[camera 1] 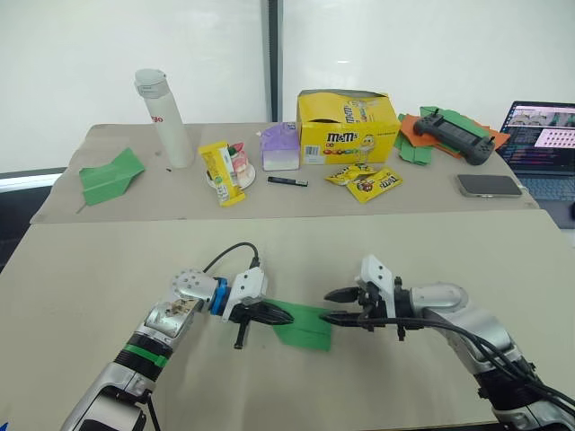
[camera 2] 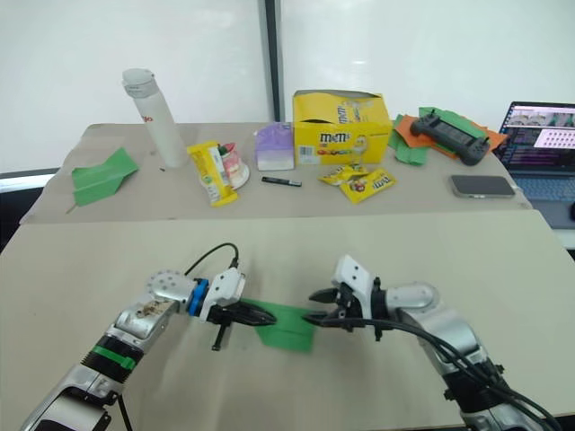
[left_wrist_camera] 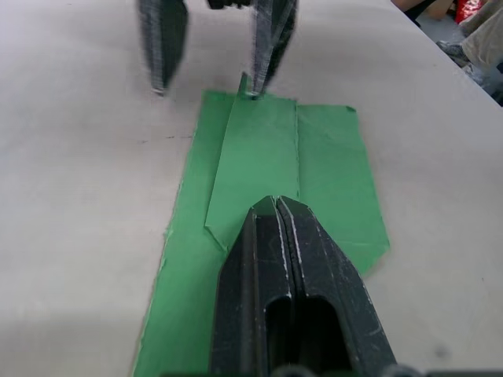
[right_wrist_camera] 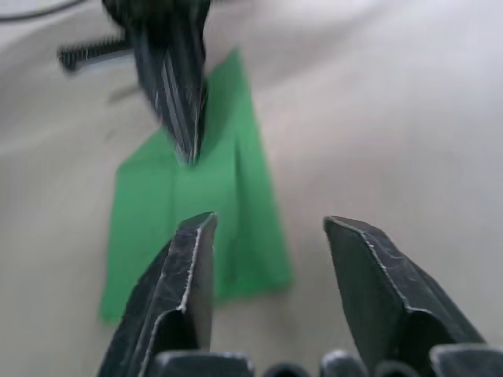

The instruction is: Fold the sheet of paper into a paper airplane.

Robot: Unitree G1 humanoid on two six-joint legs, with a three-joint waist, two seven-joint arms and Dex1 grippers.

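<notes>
On the near table, your two grippers meet over the sheet of paper, a small folded green rectangle lying flat at about 6 o'clock in the head view. Your left gripper has its fingers pressed together with nothing between them, tips resting on the paper's left end. Your right gripper faces it from 3 o'clock, fingers spread apart, one tip at the paper's right edge. Nothing lies between them but the paper itself. On the far table, from 10 to 2 o'clock: a broader green paper dart, a white bottle, a yellow snack packet, a black marker, a yellow M&M's box, loose candy packs, a black gamepad on crumpled green and orange papers, a phone and a laptop.
</notes>
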